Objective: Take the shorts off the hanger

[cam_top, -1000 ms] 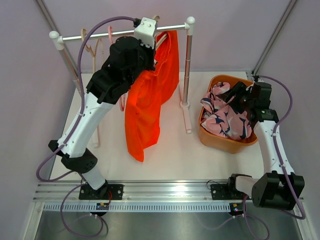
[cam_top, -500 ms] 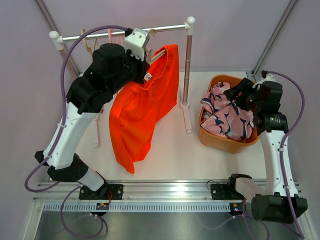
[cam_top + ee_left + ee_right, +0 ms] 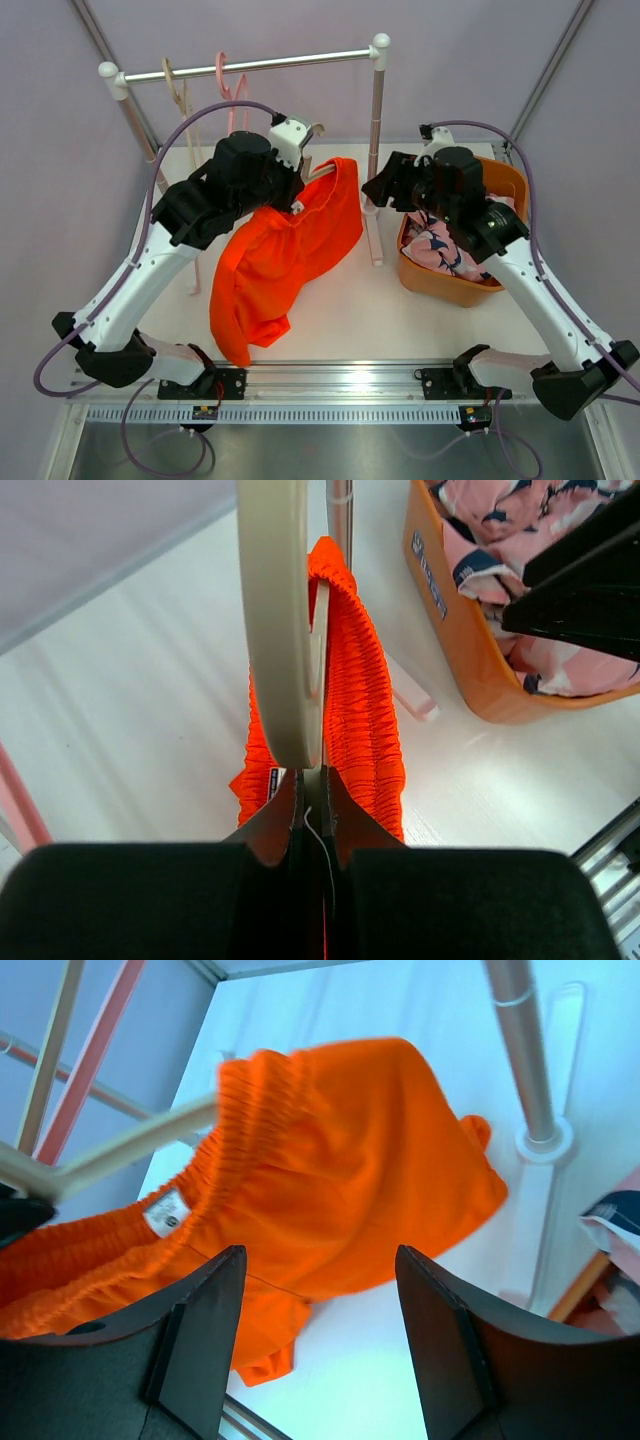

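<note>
Your left jaws are pinched shut on the middle of the cream hanger (image 3: pixel 283 630). The orange shorts (image 3: pixel 285 250) are draped over it just beyond them, waistband on the hanger and legs hanging down toward the desk (image 3: pixel 350 310). Your right jaws stand wide with nothing between them, facing that waistband but apart from it; the rack post (image 3: pixel 377 120) is just beside them, and the pink patterned shorts (image 3: pixel 445 255) lie behind them in the orange basket (image 3: pixel 440 285).
</note>
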You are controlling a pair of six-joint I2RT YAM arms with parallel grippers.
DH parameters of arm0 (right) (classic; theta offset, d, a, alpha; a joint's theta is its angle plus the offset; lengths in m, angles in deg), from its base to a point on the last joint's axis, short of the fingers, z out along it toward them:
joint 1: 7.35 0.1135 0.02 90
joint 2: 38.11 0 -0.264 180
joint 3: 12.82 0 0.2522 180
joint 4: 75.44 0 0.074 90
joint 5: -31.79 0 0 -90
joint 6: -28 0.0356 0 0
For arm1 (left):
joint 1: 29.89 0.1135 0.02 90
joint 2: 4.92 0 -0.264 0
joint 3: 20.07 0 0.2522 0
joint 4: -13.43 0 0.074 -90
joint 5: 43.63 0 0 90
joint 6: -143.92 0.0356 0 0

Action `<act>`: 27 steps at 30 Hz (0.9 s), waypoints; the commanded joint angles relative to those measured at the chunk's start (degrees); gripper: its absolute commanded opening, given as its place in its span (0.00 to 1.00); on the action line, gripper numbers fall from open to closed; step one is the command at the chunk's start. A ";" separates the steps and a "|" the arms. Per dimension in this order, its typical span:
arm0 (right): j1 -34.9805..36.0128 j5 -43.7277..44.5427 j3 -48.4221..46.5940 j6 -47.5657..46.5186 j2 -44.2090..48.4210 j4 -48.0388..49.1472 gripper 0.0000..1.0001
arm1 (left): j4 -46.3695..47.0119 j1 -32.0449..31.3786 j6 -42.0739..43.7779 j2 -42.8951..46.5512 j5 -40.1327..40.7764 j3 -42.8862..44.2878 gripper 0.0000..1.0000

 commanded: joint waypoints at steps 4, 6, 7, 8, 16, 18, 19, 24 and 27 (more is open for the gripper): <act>8.74 7.22 -6.29 1.36 -5.78 2.22 0.68 | 7.65 -0.40 -0.82 6.09 -0.65 -4.41 0.00; 9.90 7.92 -7.96 1.36 -7.46 1.87 0.68 | 7.74 -0.49 -0.91 6.62 -0.91 -4.95 0.00; 10.42 8.27 -8.49 1.45 -9.04 1.79 0.68 | 7.74 -0.66 -0.91 6.89 -1.09 -5.38 0.00; 11.21 8.36 -8.84 1.54 -9.66 1.87 0.68 | 7.74 -0.66 -0.82 7.06 -1.09 -5.56 0.00; 11.92 8.98 -13.76 1.36 -14.76 1.79 0.65 | 8.00 -0.84 -0.82 8.91 -1.01 -8.64 0.00; 12.01 9.33 -14.64 1.27 -15.29 1.61 0.65 | 8.35 -0.84 -0.91 9.43 -1.18 -9.52 0.00; 12.10 9.51 -14.82 1.36 -15.73 1.43 0.65 | 8.35 -0.93 -0.91 9.52 -1.27 -9.78 0.00; 12.36 9.86 -14.29 1.63 -16.08 1.70 0.64 | 8.62 -0.93 -0.73 10.05 -1.09 -10.22 0.00; 12.36 10.39 -14.04 1.63 -16.61 1.08 0.61 | 8.70 -0.93 -0.73 10.31 -1.27 -9.96 0.00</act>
